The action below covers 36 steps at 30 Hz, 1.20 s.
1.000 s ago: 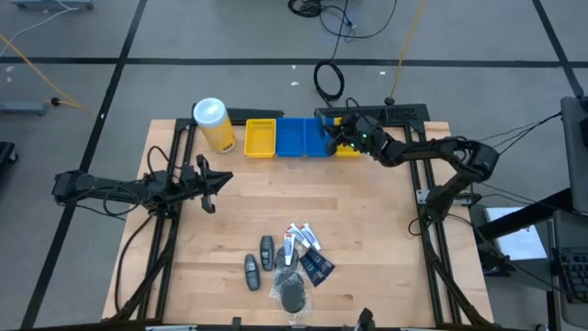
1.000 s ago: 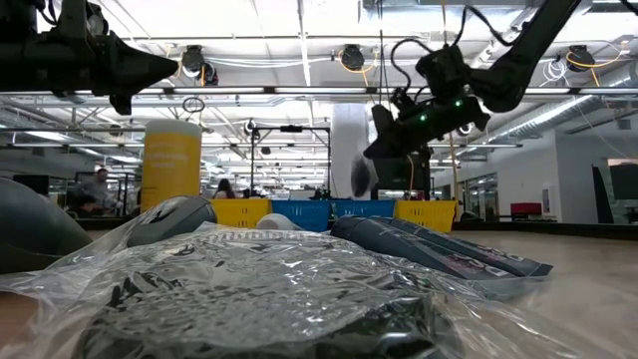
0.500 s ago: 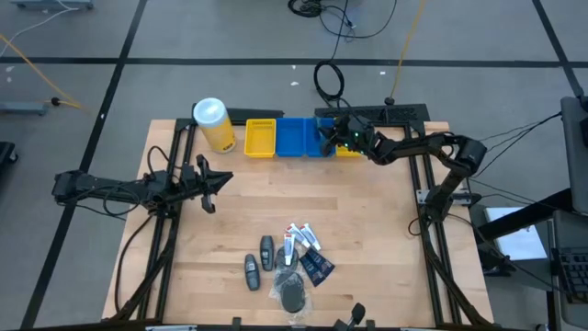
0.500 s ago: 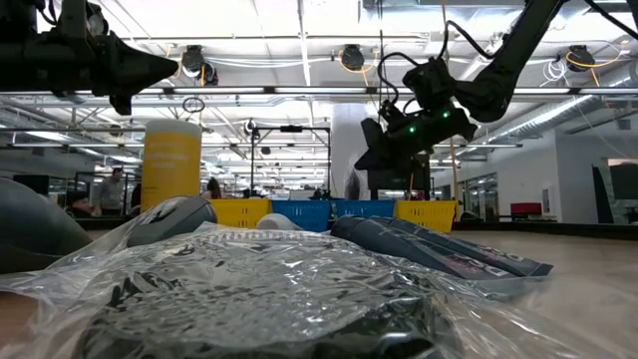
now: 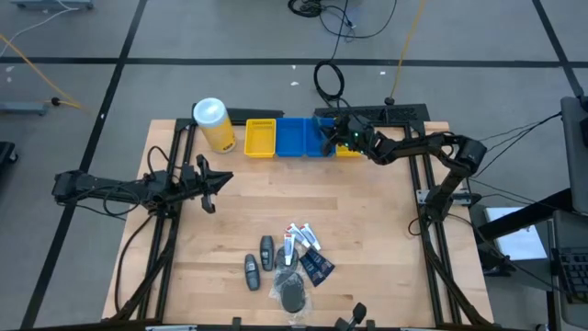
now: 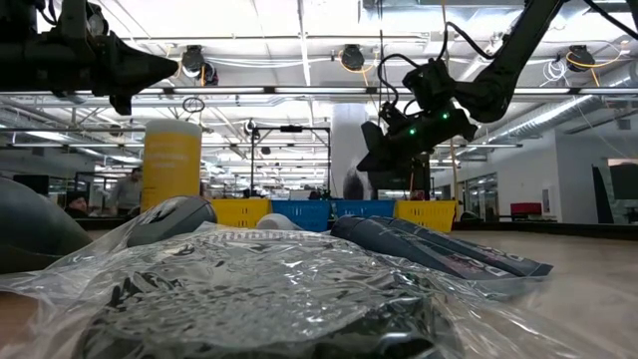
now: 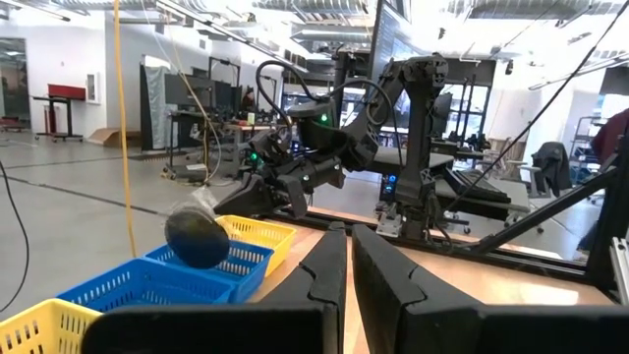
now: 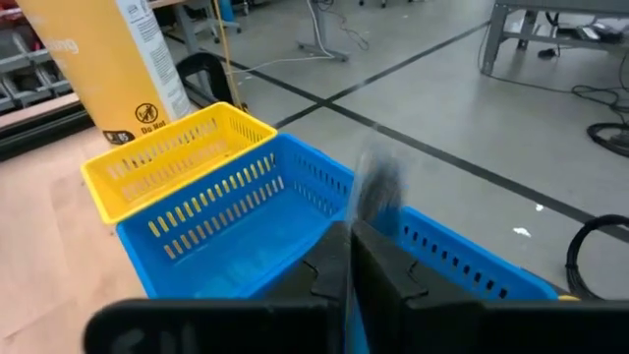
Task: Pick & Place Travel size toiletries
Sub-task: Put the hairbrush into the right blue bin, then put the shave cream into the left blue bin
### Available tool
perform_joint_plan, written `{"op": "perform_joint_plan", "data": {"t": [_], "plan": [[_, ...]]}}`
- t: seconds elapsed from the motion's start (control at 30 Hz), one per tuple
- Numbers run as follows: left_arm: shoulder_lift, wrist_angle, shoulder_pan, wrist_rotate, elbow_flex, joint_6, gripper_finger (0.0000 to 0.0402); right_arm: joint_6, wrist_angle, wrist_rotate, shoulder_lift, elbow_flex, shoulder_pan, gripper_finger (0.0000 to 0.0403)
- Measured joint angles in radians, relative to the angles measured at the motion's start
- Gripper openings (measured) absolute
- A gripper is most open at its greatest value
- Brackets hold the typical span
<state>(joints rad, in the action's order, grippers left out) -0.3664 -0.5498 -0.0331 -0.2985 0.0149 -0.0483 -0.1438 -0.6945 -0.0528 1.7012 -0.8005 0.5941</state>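
Toiletries (image 5: 289,262) lie clustered near the front edge of my table (image 5: 367,239): grey bottles, white tubes, a dark sachet and a bagged black puff. My right gripper (image 5: 333,134) hangs over the blue bins (image 5: 303,138) at the back, fingers almost closed, with a dark round puff in a clear bag in the air just above one bin. My left gripper (image 5: 213,187) waits at the left side, fingers nearly together, holding nothing.
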Motion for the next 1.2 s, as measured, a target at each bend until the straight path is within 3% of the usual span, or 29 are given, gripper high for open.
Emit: {"op": "perform_joint_plan", "data": {"t": [0.47,0.97,1.2], "plan": [[0.000,0.006,0.000,0.000,0.000,0.000,0.0021,0.000,0.001,0.010,-0.001,0.000,-0.007,0.0109],[0.000,0.009,0.000,0.000,0.000,-0.001,0.0021,0.006,0.000,0.396,-0.002,0.001,-0.142,0.0103],[0.000,0.022,0.000,0.000,0.000,-0.002,0.0021,0.010,0.020,0.477,-0.003,0.001,-0.250,0.0101]]}}
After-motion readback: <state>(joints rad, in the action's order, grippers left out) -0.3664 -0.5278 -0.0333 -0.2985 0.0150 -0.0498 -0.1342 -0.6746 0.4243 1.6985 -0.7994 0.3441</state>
